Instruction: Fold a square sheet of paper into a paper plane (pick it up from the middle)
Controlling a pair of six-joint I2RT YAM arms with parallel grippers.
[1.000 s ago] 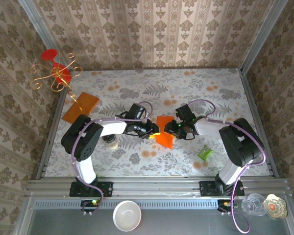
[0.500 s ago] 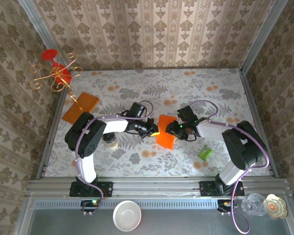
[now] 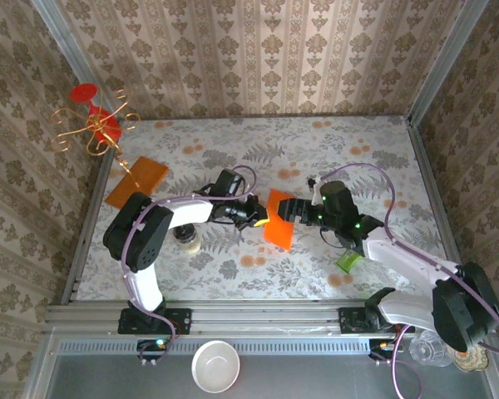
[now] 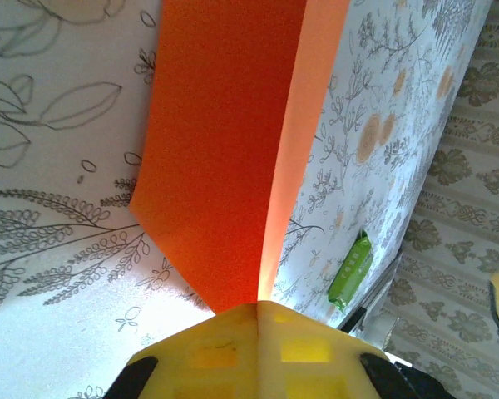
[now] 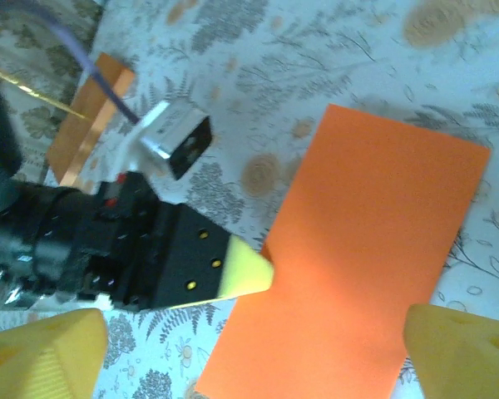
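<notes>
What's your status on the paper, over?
Left claw shut on edge of the folded paper. Right claw open, over the paper. Green packet lies apart from it.

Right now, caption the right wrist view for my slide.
Left gripper pinches the edge of the folded bright red-orange paper sheet; right gripper hangs open over it.

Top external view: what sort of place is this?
Probably a staged robot test booth: wallpapered panels box in a floral-covered table, with two arms bolted to a metal rail at its near edge.
</notes>
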